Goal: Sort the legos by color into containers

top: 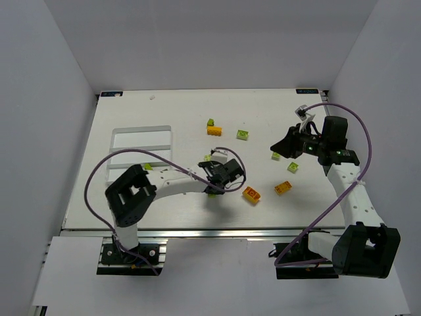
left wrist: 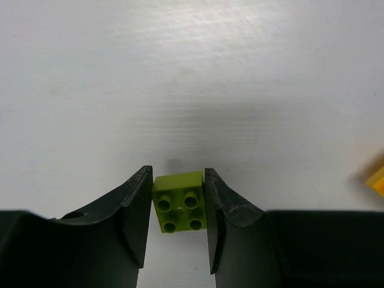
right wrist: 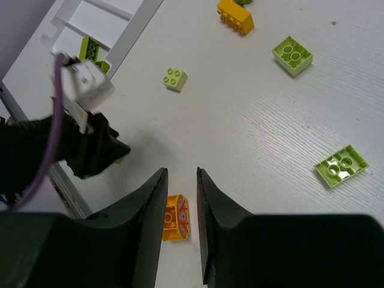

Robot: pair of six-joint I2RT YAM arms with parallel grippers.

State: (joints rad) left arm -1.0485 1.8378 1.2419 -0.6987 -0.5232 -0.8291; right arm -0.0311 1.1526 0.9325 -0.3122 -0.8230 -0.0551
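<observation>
**Left gripper clamped on a green brick, right gripper empty**

Top view: the left gripper is just above the table near its middle, carrying a green brick. The white tray lies well apart to the left, with a green piece at its near edge. Loose legos, green and orange, are scattered across the middle and right. The right gripper is over the right half, pointing left.

Left wrist view: the green brick is held studs-up off the table between the two fingers. The fingers press against its opposite sides and grip it. An orange corner shows at the right edge.

Right wrist view: the jaws stand a narrow gap apart with nothing between their tips. Through the gap an orange printed brick shows, lying on the table below. Beyond it, a small green brick and two larger green bricks lie loose, and a plain orange brick lies at the top. At upper left, one tray compartment holds green pieces.
</observation>
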